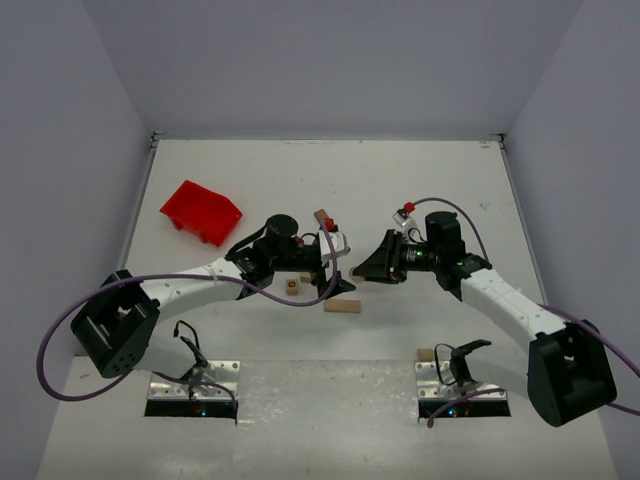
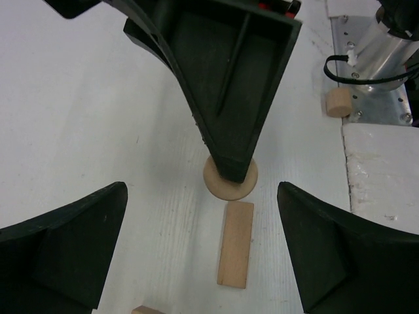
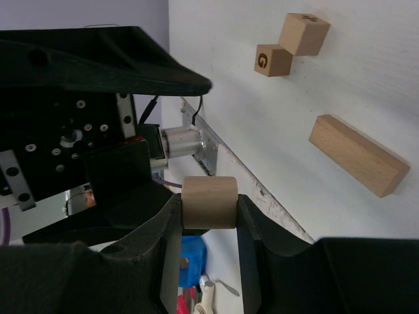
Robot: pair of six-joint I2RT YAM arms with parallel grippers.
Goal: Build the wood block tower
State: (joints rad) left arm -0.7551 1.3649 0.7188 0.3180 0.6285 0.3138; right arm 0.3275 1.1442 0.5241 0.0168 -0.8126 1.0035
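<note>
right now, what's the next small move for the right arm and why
Probably shift the right gripper a little toward the left one until the cylinder is between its open fingers, then let go once they close on it. The cylinder is clamped in the jaws; the left gripper is open and holds nothing.

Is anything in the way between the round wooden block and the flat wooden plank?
Nothing visible. The short round wooden block sits clamped in the right end effector; only bare white table separates it from the pale flat wooden plank.
</note>
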